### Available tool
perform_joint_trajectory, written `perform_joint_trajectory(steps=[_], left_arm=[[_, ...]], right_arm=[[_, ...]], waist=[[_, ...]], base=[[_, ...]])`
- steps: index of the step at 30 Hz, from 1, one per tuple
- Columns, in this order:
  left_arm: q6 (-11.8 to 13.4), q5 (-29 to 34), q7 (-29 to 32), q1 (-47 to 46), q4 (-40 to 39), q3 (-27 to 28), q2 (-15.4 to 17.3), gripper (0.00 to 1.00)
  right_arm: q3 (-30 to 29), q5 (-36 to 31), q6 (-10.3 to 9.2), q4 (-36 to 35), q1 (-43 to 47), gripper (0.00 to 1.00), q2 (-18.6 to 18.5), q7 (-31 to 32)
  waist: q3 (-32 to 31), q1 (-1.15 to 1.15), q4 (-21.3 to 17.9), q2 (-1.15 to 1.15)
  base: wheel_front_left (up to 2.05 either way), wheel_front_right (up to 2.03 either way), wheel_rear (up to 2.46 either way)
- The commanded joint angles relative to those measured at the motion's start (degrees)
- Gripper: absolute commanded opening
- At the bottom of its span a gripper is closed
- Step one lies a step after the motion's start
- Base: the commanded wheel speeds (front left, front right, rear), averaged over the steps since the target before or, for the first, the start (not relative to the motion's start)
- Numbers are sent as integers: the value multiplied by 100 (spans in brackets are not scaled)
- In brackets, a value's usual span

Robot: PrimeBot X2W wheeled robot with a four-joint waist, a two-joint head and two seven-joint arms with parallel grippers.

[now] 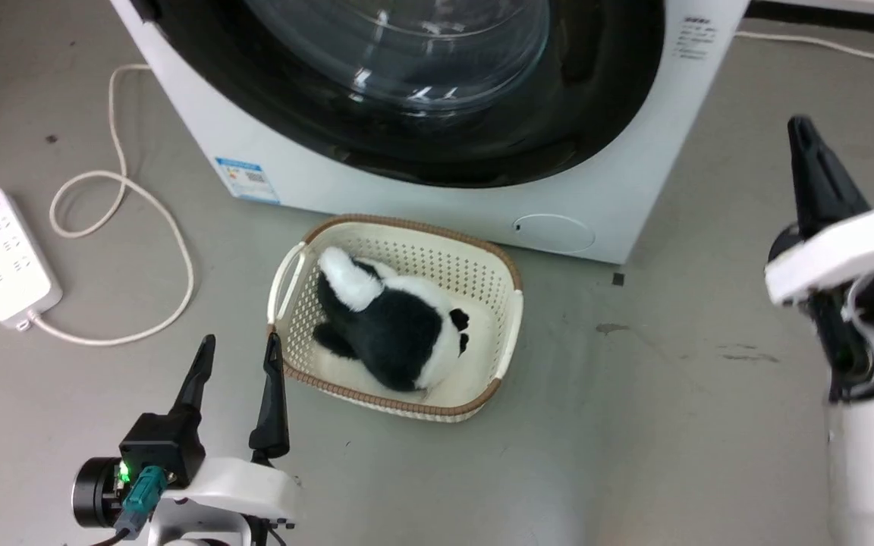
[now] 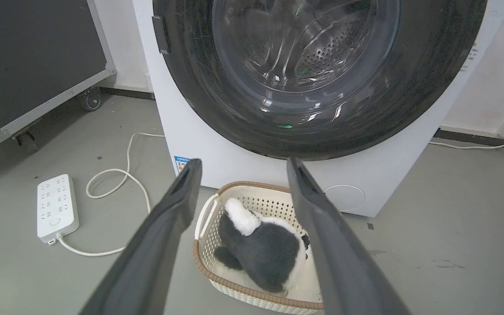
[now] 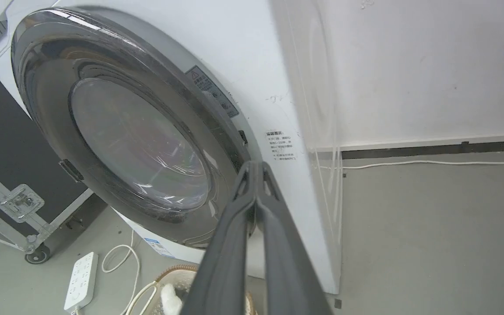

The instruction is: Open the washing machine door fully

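The very large round glossy black-rimmed washing machine door (image 1: 573,114) with its bulging clear glass centre fills the upper middle of the head view and stands slightly ajar, its right edge off the white machine front. At the lower left of that view the left gripper (image 1: 242,345) has its two dark fingers spread apart with nothing between them, pointing up towards the cream perforated plastic basket (image 1: 482,280) on the grey floor just below the machine. A black-and-white plush toy (image 1: 399,334) lies in the basket. At the right edge, the right gripper (image 1: 801,129) points upward. In the right wrist view its fingers (image 3: 234,227) are pressed together on nothing, tips at the door's (image 3: 50,87) right rim; contact cannot be judged. A white power strip (image 1: 1,254) lies at the far left.
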Motion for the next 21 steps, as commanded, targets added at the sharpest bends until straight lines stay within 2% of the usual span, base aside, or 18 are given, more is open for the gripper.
perform_joint_trajectory(steps=[1,7,21], left_arm=[[32,-51,-66,-134,-16,-19,2,100],[55,-116,-138,-221,-70,-45,3,100],[54,-239,-306,-438,-100,-153,3,100]], right_arm=[[-101,233,2,151,-338,0,43,154],[-402,736,3,631,-997,0,89,726],[-1205,1451,3,1985,-2695,0,142,1831]], waist=[[82,0,72,0],[308,0,195,0],[855,-1,485,0]], base=[[0,0,0],[0,0,0],[0,0,0]])
